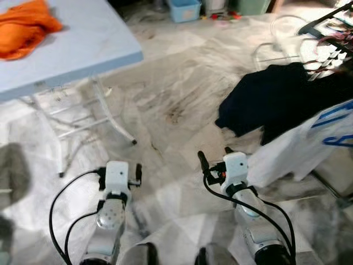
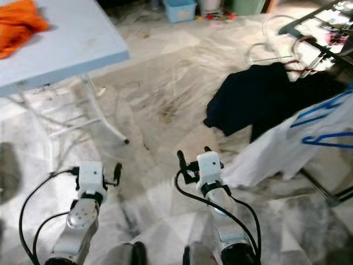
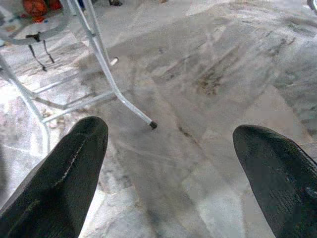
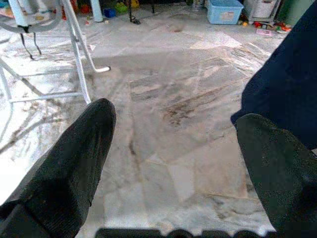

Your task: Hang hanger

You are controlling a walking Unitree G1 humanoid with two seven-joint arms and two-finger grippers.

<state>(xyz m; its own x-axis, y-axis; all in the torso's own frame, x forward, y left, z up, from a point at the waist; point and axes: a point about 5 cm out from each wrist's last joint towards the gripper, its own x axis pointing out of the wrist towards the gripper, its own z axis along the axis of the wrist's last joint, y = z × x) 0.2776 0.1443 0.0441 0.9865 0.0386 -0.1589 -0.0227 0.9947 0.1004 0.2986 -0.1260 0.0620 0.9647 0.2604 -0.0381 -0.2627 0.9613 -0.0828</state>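
Here, a robot looks down at a marble floor (image 1: pixel 176 105) with both arms held low in front of it. The left claw (image 3: pixel 168 173) and the right claw (image 4: pixel 173 163) hover above the bare floor, each with its two black fingers spread wide and nothing between them. On the far right stands a drying rack (image 2: pixel 314 27) with clear plastic hangers (image 2: pixel 273 47) hooked on it; below them a dark navy garment (image 1: pixel 276 99) and a plain white shirt are draped. A blue hanger (image 2: pixel 325 141) lies against the white shirt. On the far left is a pale blue folding table (image 1: pixel 83 38) with an orange cloth (image 1: pixel 25 25) on it. Judging from this, the task has barely begun: neither claw holds a hanger, so one must be reached, gripped and hooked in place.
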